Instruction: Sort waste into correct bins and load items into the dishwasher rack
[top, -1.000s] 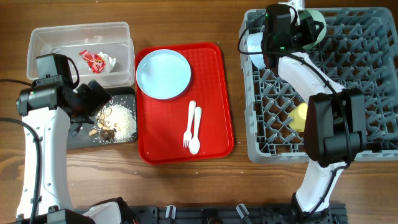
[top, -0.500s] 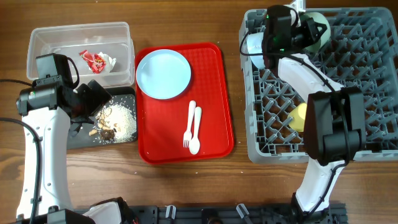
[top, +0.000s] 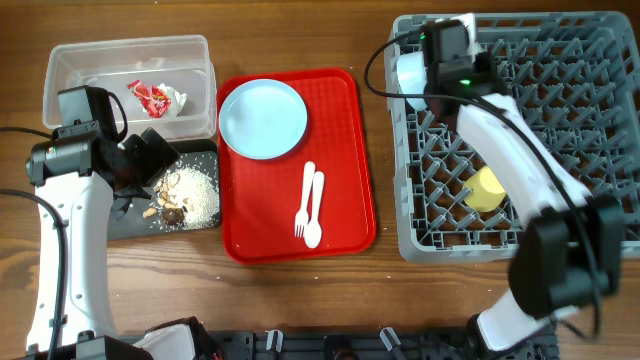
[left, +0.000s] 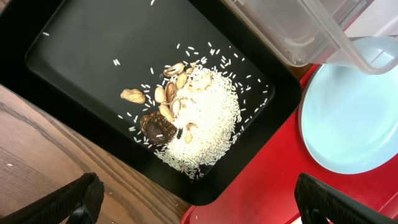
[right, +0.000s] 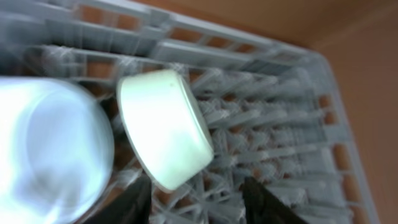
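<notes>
Plate and cutlery wait on the tray

Pale blue plate (top: 263, 118) lies flat at the far left of the red serving tray (top: 345, 130), with the white fork (top: 303, 207) and spoon (top: 315, 212) side by side nearer. The right end effector (right: 198, 194) hangs spread, pinching nothing, over the far left corner of the dishwasher rack (top: 580, 120), above the pale green bowl (right: 165, 137) and pale blue bowl (right: 50, 149). The left end effector (left: 198, 186) is spread wide above the food scraps (left: 193, 124) in the black tray (left: 74, 56). The plate looks stiff, smooth and light. Lying flat, it likely offers only its rim to pinch, and could slip.
</notes>
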